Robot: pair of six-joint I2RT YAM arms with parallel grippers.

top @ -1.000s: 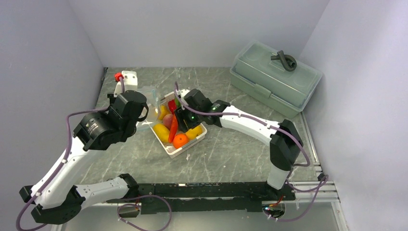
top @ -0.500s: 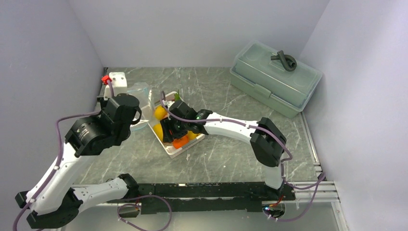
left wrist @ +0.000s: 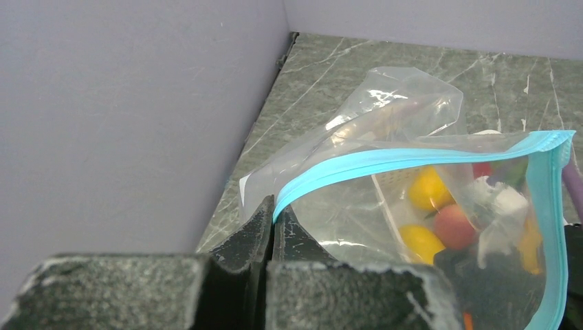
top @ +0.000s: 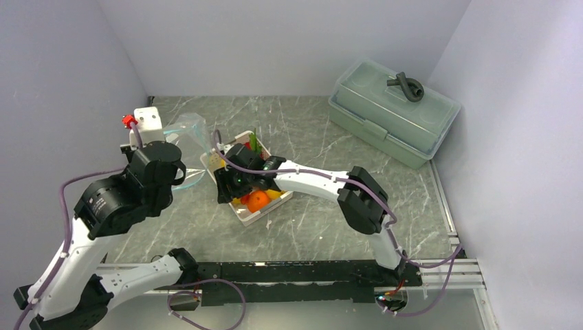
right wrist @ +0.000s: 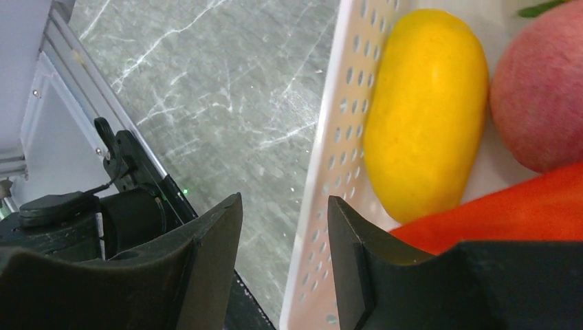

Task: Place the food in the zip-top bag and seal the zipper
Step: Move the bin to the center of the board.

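My left gripper [left wrist: 273,208] is shut on the near end of the teal zipper [left wrist: 412,155] of the clear zip-top bag [top: 184,130]. The bag hangs raised at the table's left, its mouth gaping toward the white basket [top: 267,212]. The food lies in that basket: an orange [top: 258,201], a yellow lemon [right wrist: 426,110], a pinkish peach [right wrist: 543,89] and a red pepper [right wrist: 502,216]. My right gripper [right wrist: 285,230] is open and straddles the basket's perforated left wall [right wrist: 337,158]. One finger is outside over the table, the other inside beside the lemon. It holds nothing.
A large grey-green lidded box [top: 392,113] with a dark looped object [top: 405,86] on its lid stands at the back right. The grey side wall [left wrist: 124,117] rises close to the left of the bag. The right arm's link [top: 309,180] stretches across the middle.
The left arm has shifted slightly to the left, keeping the bag beside the basket. The right gripper has slid left across the basket to its left wall, its jaws narrowing slightly.
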